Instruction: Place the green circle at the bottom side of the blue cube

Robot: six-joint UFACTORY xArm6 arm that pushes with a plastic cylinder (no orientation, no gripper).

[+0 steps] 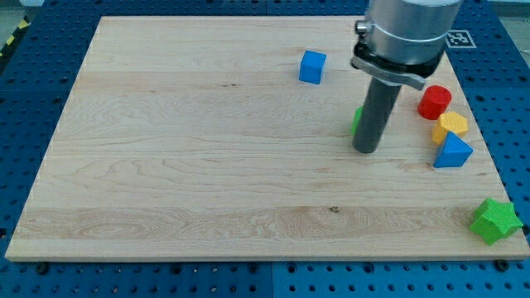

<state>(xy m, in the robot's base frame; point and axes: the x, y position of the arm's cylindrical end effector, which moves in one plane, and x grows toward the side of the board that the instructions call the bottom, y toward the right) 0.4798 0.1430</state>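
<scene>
My tip [365, 150] down, rod upright

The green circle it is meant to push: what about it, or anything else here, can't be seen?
- Green circle: camera view, only a sliver shows; the rod hides the rest, so its shape is unconfirmed.
- My tip: contact with that block is hidden.
- Arm: cut off by the view's top.
</scene>
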